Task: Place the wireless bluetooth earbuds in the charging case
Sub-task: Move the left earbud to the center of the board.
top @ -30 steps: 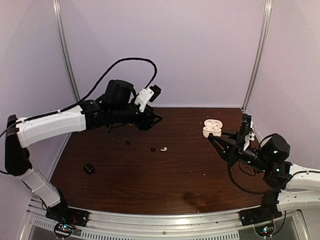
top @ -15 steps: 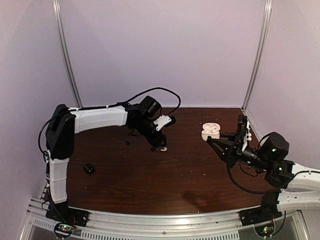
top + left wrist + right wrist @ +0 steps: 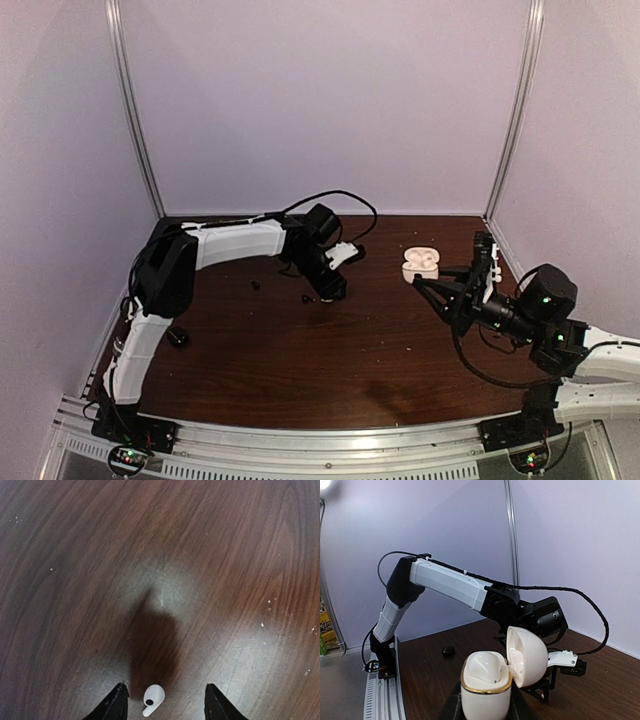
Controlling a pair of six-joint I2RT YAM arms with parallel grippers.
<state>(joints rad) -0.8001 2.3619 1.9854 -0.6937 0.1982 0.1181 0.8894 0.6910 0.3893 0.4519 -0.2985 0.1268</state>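
We found the left claw [image 3: 166,706] lowered close over the dark brown wood-grain surface [image 3: 225,580], its two black fingertips [image 3: 118,704] standing apart. Between them lay a glossy white short-stemmed earbud [image 3: 153,698] on its side on the wood (stem towards the bottom edge of the left wrist view). It touched neither tip. The claw's shadow fell on the wood just beyond the earbud.

From above, the left arm [image 3: 240,243] reached out to the middle of the surface, and its claw hid part of that white earbud from the top camera. Just left of the claw sat a small rounded black earbud [image 3: 305,298], and farther left a second small black earbud [image 3: 256,286]. Both lay loose on the wood, apart from each other. A small rounded black lump [image 3: 178,337] rested near the left edge, well apart from the rest. It was too small in either view for us to say what it was.

The right claw [image 3: 430,281] was clamped on the base of an open white egg-shaped plastic charging case with a gold rim [image 3: 486,677], holding it upright over the right side of the surface. Its rounded lid [image 3: 526,656] stood swung open on the hinge, tilted to one side of the body. The pale moulded insert showed above the gold rim.
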